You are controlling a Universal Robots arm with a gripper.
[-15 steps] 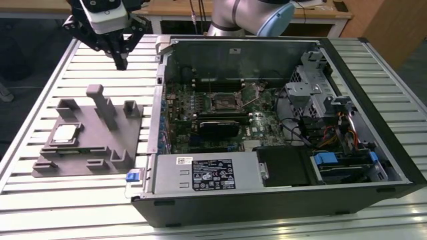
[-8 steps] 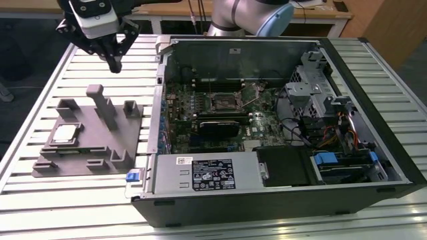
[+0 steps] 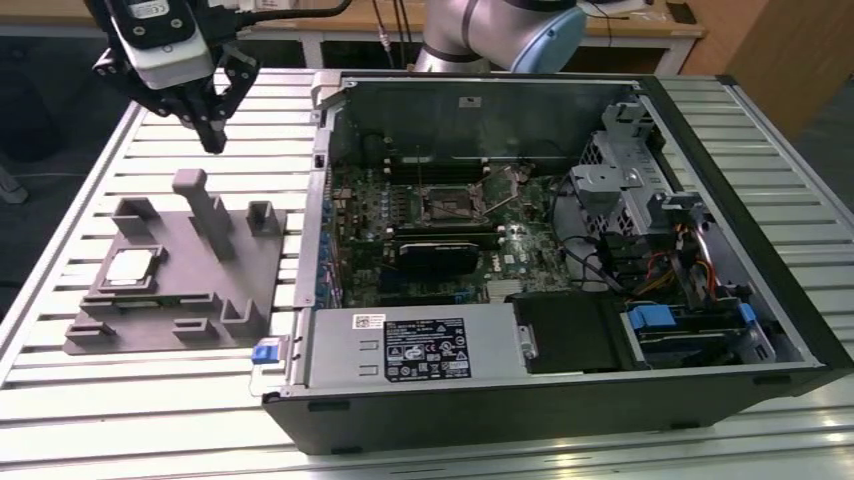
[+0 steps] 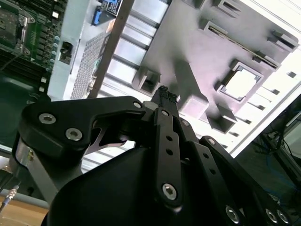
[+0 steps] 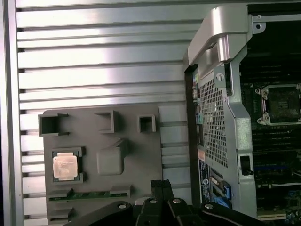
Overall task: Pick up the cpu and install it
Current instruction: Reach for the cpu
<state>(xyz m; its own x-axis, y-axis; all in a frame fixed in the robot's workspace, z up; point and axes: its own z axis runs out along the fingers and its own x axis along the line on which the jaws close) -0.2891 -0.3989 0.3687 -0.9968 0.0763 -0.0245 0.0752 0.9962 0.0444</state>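
Grey plastic fixture (image 3: 180, 285) lies on the slatted aluminium table (image 3: 134, 400); in the exterior view it is at 9 o'clock of the open computer case (image 3: 534, 410), just beside the case wall. The cpu (image 3: 130, 268) sits flat in a square recess on the fixture's 9 o'clock side, its silver top facing up; it also shows in both wrist views (image 5: 65, 166) (image 4: 242, 84). The gripper (image 3: 214, 143) hangs in the air at roughly 12 o'clock of the fixture, well apart from the cpu, which lies at about 7 o'clock from the fingertips. The fingers are pressed together and closed on nothing, and the first wrist view confirms this (image 5: 162, 184). The gripper touches neither fixture nor table. Inside the case, the metal-framed socket (image 3: 451, 203) on the motherboard shows a dark centre, at 3 o'clock of the fixture's tall post (image 3: 191, 190).
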